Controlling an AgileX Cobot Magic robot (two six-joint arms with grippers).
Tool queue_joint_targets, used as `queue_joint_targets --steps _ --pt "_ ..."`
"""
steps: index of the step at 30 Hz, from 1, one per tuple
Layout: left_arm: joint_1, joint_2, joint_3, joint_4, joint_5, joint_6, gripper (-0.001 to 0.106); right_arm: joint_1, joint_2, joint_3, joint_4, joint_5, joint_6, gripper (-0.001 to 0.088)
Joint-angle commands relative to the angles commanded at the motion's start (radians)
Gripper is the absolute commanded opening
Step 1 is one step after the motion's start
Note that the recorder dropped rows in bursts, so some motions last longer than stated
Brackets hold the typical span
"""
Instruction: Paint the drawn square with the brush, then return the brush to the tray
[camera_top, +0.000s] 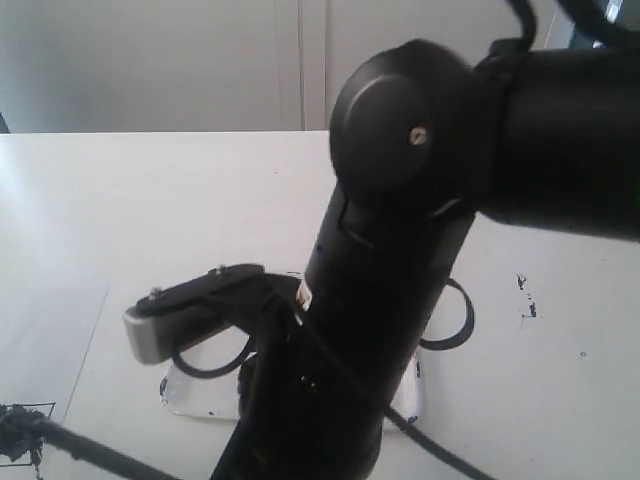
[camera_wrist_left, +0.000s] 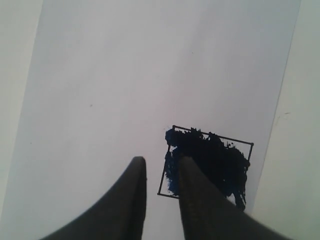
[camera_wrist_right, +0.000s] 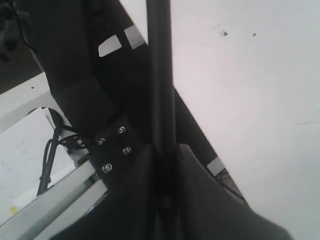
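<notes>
Black-handled brush (camera_wrist_right: 159, 75) clamped in the right gripper (camera_wrist_right: 167, 150); the drawn square (camera_wrist_left: 210, 160) looks mostly painted.
In the exterior view the brush's long axis slants along the table's (camera_top: 150, 200) near edge, its far end toward the near-left corner by the square; contact cannot be told. White gaps show inside the outline, so painting seems nearly done. The next move would keep the brush by the drawn square, before its return to the tray (camera_top: 185, 395) at the middle of the near edge. The left gripper (camera_wrist_left: 161, 161) hovers slightly parted, empty.

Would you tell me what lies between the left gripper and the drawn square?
Only bare white paper, as the left wrist view shows; the left gripper hangs beside the drawn square.
</notes>
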Motion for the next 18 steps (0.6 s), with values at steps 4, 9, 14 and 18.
queue_joint_targets --steps 4,9,14,18 --pt "0.000 0.015 0.000 0.000 -0.034 0.006 0.029 0.004 0.067 0.000 0.015 0.000 -0.037 0.0000" --pt "0.000 0.044 0.000 0.005 -0.048 0.007 0.029 0.004 0.122 -0.040 0.020 -0.032 -0.068 0.0000" --pt "0.000 0.063 0.000 0.007 -0.046 0.014 0.029 0.004 0.176 -0.129 0.020 -0.058 -0.076 0.0000" --pt "0.000 0.077 0.000 0.007 -0.041 0.014 0.029 0.002 0.243 -0.204 0.012 -0.060 -0.076 0.0000"
